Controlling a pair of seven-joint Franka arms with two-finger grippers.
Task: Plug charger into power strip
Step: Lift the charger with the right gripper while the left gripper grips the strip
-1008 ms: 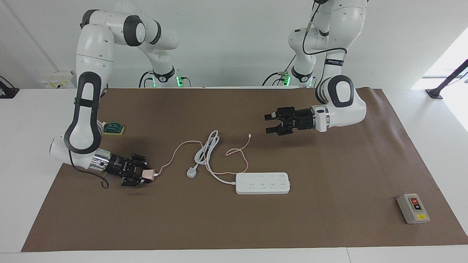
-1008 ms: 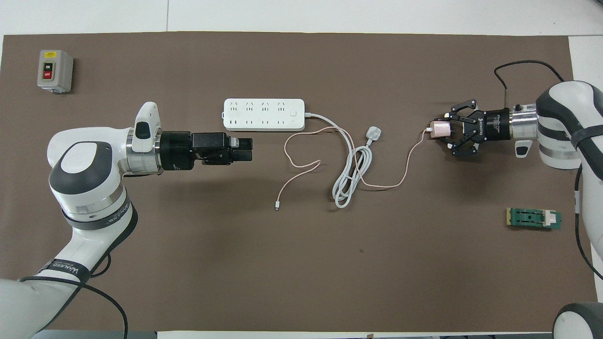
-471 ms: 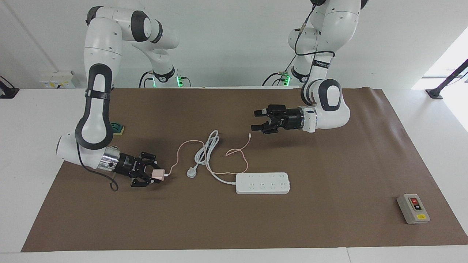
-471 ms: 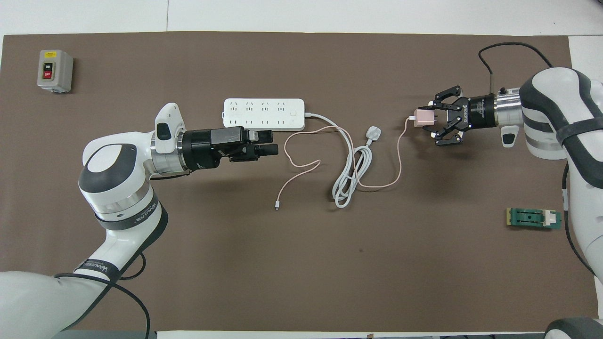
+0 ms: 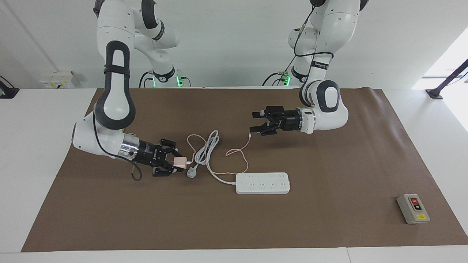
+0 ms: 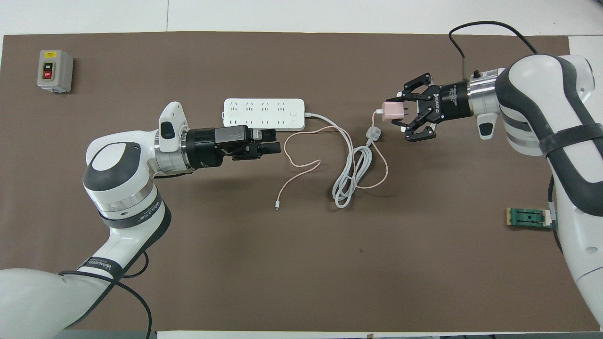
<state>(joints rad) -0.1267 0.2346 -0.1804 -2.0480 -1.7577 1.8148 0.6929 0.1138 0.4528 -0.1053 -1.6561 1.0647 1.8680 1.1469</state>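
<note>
My right gripper [image 5: 174,163] is shut on the charger [image 5: 179,162], a small pink cube [image 6: 392,111] held well above the mat beside the white three-pin plug [image 5: 191,173]. A thin pink cable runs from the charger across the coiled white cord to a tiny white connector [image 6: 276,205] lying on the mat. Flat on the mat lies the power strip [image 5: 262,183], a long white bar [image 6: 264,114] whose sockets face up. My left gripper [image 5: 255,122] hangs open and holds nothing. It is over the mat between the strip and the cable's connector [image 5: 249,135].
The power strip's thick white cord [image 6: 351,174] lies coiled between the strip and the charger. A grey switch box [image 5: 413,208] sits near the mat's corner at the left arm's end. A small green part [image 6: 533,218] lies at the right arm's end.
My right gripper has lifted the charger off the mat and carried it toward the power strip, up to the three-pin plug, and the pink cable has bunched up. The left gripper moved a little toward the table's middle.
</note>
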